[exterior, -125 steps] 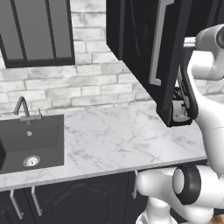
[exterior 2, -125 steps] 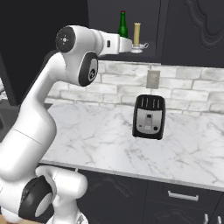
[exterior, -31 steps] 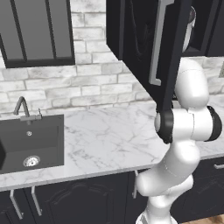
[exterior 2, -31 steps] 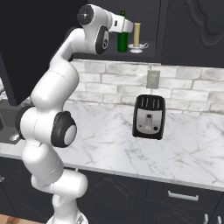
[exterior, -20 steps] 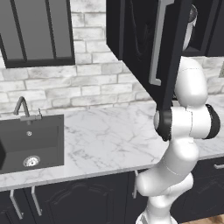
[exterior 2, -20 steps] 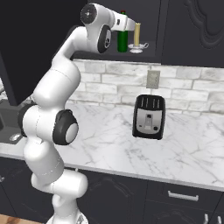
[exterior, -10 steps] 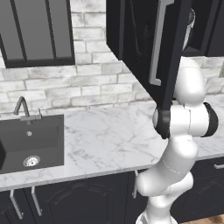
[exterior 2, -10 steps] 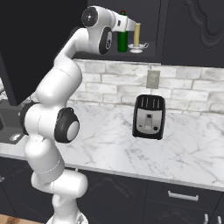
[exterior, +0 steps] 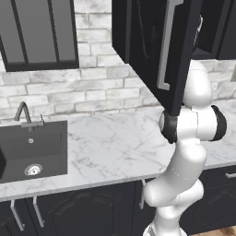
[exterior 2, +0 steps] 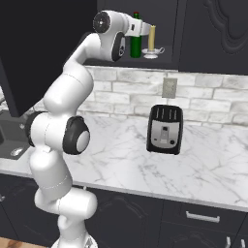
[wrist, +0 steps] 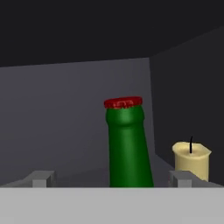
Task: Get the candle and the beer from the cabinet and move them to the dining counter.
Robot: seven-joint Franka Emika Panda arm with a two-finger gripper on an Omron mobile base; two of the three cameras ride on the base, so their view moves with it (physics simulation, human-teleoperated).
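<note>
The beer (exterior 2: 136, 44) is a dark-green bottle with a red cap, standing on the shelf of the open black cabinet (exterior 2: 167, 22). The candle (exterior 2: 152, 38) stands just to its right in a small round holder. My gripper (exterior 2: 142, 32) is up at the level of the bottle's neck and is open. In the hand view the beer (wrist: 127, 144) stands between my two fingertips, my gripper (wrist: 111, 179) is not closed on it, and the candle (wrist: 191, 158) sits beyond the right tip. The cabinet door (exterior: 159, 46) hangs open in front of my arm. The dining counter is out of view.
A black toaster (exterior 2: 164, 130) stands on the marble worktop (exterior 2: 203, 164) below the shelf, under a wall outlet (exterior 2: 169, 87). A black sink (exterior: 32, 150) with a faucet (exterior: 23, 113) lies at the left. A glass-fronted cabinet (exterior: 41, 32) hangs above it.
Since six seconds ago my arm has risen and straightened, with the hand drawn up to the bottle. Over the last second my arm has moved only a little.
</note>
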